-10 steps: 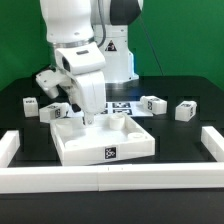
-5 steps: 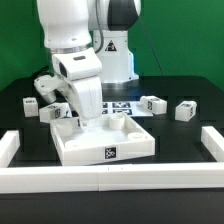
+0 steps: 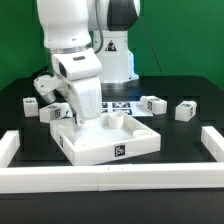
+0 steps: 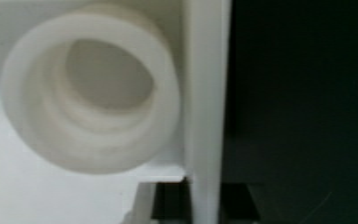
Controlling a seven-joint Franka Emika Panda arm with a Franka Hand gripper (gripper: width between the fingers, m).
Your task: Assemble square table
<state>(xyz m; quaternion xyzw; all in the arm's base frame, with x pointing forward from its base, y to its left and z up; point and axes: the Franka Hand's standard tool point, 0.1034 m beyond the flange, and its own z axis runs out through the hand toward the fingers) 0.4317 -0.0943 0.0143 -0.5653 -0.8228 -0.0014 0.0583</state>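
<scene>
The square table's white slab [image 3: 98, 146] lies on the black table, its black-white tag [image 3: 120, 150] on the near side wall. My gripper [image 3: 88, 118] reaches down onto its back left rim and is shut on it. In the wrist view the slab's thin wall [image 4: 202, 100] runs between my gripper's [image 4: 202, 205] dark fingers [image 4: 247, 205], beside a round corner socket [image 4: 87, 100]. Two small white tagged legs [image 3: 31, 103] [image 3: 55, 112] lie on the exterior view's left, partly behind my arm. Two more legs [image 3: 152, 104] [image 3: 186, 109] lie on the right.
The low white border wall [image 3: 110, 178] runs along the front, with ends at the left [image 3: 8, 148] and right [image 3: 213, 143]. The marker board [image 3: 122, 104] lies behind the slab at the robot's base.
The slab has turned and slid a little toward the exterior view's right; its tag has moved right and up. My gripper stays on its rim.
</scene>
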